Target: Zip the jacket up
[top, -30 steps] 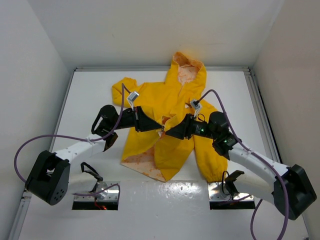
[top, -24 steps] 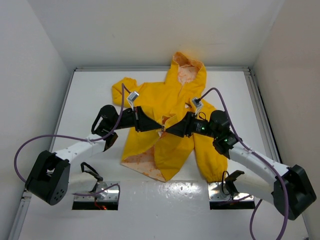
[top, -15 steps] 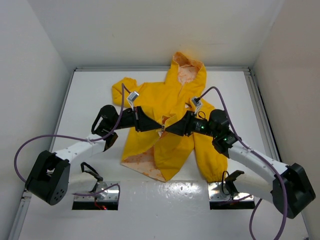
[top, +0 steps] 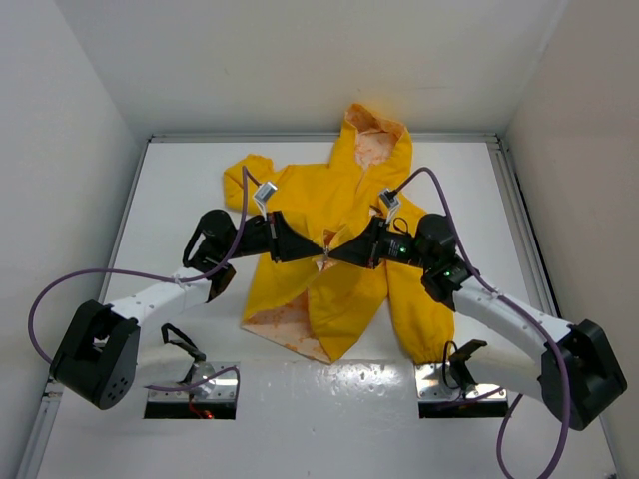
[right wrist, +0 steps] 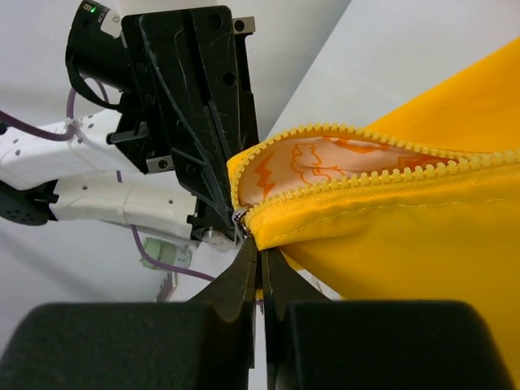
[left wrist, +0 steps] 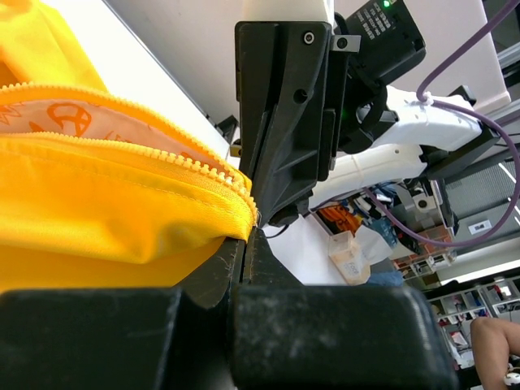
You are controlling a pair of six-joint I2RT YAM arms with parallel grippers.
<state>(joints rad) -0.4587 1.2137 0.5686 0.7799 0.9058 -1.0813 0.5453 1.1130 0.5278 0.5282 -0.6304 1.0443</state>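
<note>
The jacket (top: 329, 190) lies spread on the desk (top: 180, 180), hood (top: 377, 135) at its far end, sleeves out to either side; its lower front is open, with printed lining (top: 290, 317) turned up at the near hem. Both arms meet over the middle of the jacket's front. The left gripper (top: 316, 250) comes in from the jacket's left half and the right gripper (top: 336, 256) from its right half, tips almost touching.

In the left wrist view the left gripper (left wrist: 244, 236) is closed, pinching the bottom end of the zipper, where both rows of teeth (left wrist: 162, 150) meet. In the right wrist view the right gripper (right wrist: 260, 248) is likewise closed at the corner where both rows of teeth (right wrist: 366, 134) meet, with orange-printed lining showing between the rows.

The step in hand looks like gripping the slider to pull it; the two bottom ends of the zipper are already joined, but nothing above them appears zipped yet. The next move probably calls for pulling the slider toward the hood while the bottom end is held.

A small metallic piece (right wrist: 240, 218) sits at the corner in the right wrist view, perhaps the slider, but it is too small to be sure. From above, the arms cover the jacket's midline.
</note>
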